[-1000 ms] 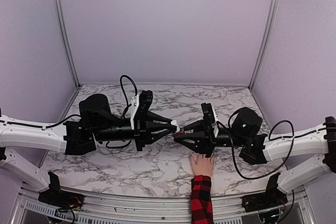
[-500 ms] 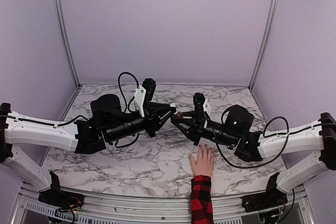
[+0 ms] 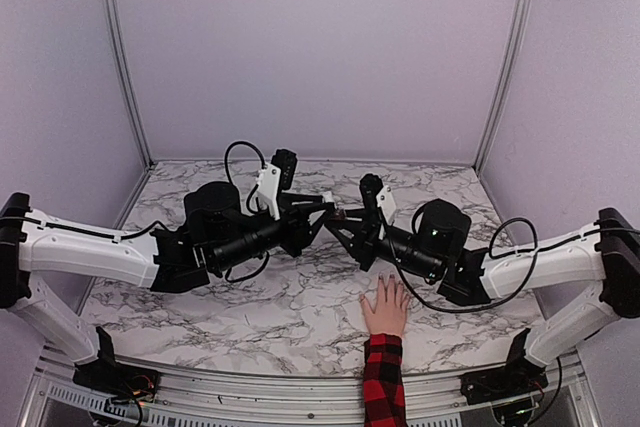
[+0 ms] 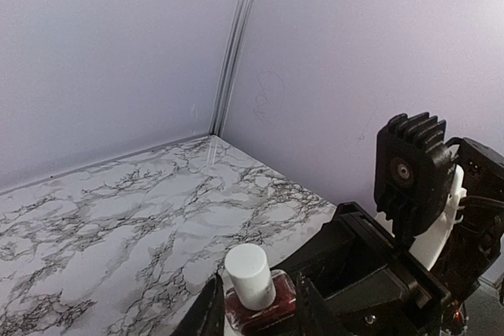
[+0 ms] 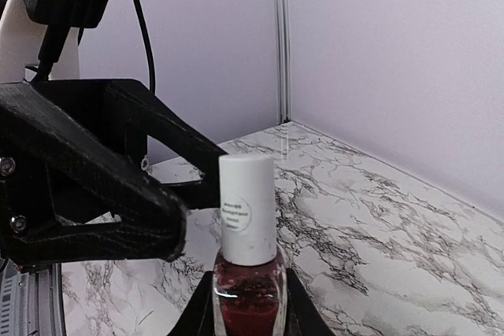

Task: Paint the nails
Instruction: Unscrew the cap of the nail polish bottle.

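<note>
A nail-polish bottle [image 5: 246, 210] of dark red glass with a white cap hangs above the marble table [image 3: 250, 297]. My right gripper [image 5: 246, 316] is shut on its glass body. My left gripper [image 4: 260, 308] meets it head-on, and its fingertips [image 4: 211, 311] stand slightly apart on either side of the bottle [image 4: 250, 273]. In the top view the two grippers [image 3: 325, 209] [image 3: 346, 223] meet at mid-table. A pale hand [image 3: 385, 307] in a red-and-black plaid sleeve [image 3: 383, 382] lies flat near the front edge, under the right arm. Its nails are too small to make out.
Lilac walls with metal corner posts [image 3: 120, 57] close in the table at the back and sides. The right wrist's camera block [image 4: 413, 171] looms close beside the left fingers. Black cables [image 3: 235, 152] loop above both wrists.
Both grippers sank a little and moved toward the back with the bottle between them. The left jaws have parted a little. The hand now lies uncovered with its fingers spread.
</note>
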